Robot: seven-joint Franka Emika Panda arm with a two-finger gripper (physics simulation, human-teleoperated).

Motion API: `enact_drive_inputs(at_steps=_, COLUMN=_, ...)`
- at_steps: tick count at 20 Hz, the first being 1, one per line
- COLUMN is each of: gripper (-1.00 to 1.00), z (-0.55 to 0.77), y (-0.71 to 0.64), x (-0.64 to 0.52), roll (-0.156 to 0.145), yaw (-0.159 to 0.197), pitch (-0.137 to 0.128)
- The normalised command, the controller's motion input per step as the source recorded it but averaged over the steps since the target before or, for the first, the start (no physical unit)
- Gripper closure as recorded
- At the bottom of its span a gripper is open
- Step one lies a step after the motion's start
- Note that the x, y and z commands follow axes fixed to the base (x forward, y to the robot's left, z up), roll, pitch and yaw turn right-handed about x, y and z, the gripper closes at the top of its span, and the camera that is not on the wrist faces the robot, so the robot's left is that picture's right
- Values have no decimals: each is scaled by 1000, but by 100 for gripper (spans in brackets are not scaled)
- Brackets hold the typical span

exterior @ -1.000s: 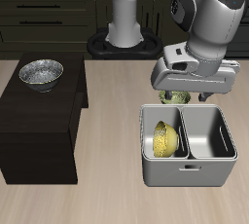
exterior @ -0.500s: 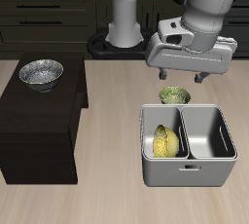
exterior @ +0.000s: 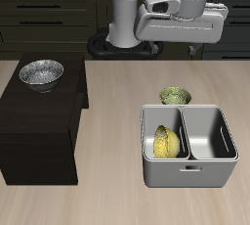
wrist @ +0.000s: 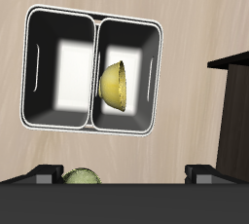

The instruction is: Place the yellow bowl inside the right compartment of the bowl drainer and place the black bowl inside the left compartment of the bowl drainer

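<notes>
i'm looking down on a pale wood-grain table (exterior: 107, 204), with dark cabinet fronts (exterior: 49, 19) running along behind it. a low black block-shaped stand (exterior: 39, 121) sits on the table well apart from the large grey metallic rectangular bowl drainer (exterior: 190, 175), which i'll use as my landmark.

counting what i have: one drainer with two square wells, three bowls, one stand. the small bright yellow bowl (exterior: 166, 143) lies tipped on its side inside one well of the drainer, leaning by the middle divider; the wrist view shows it (wrist: 115, 85) the same way, rim turned sideways. the other well holds nothing but its shiny floor. the wider silvery-grey speckled black bowl (exterior: 41, 73) stands upright on top of the black stand, far from the drainer. a small dull olive-green bowl (exterior: 174, 96) sits on the table just behind the drainer's back wall, close to it but i can't tell whether it touches; its edge (wrist: 84, 177) peeks into the wrist view too.

the grey-and-white gripper (exterior: 176, 47) hangs high above the table, farther back than the drainer and the green bowl, with nothing between its fingers. the two fingertips (wrist: 41, 174) show at the wrist view's edge set wide apart, so the hand is spread. the space directly above the drainer is unobstructed from here.
</notes>
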Motion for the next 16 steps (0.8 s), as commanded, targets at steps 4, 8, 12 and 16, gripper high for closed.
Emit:
enact_drive_inputs(at_steps=4, gripper=-100, z=292, y=-86, x=-230, roll=72, yaw=91, pitch=-15)
enact_drive_inputs(at_steps=8, gripper=-100, z=261, y=-182, x=-163, roll=24, yaw=-2, pitch=-19)
enact_drive_inputs(at_steps=12, gripper=-100, z=133, y=-119, x=-78, roll=12, yaw=6, pitch=-24)
enact_drive_inputs(at_steps=16, gripper=-100, z=72, y=-84, x=-3, roll=23, yaw=12, pitch=-4)
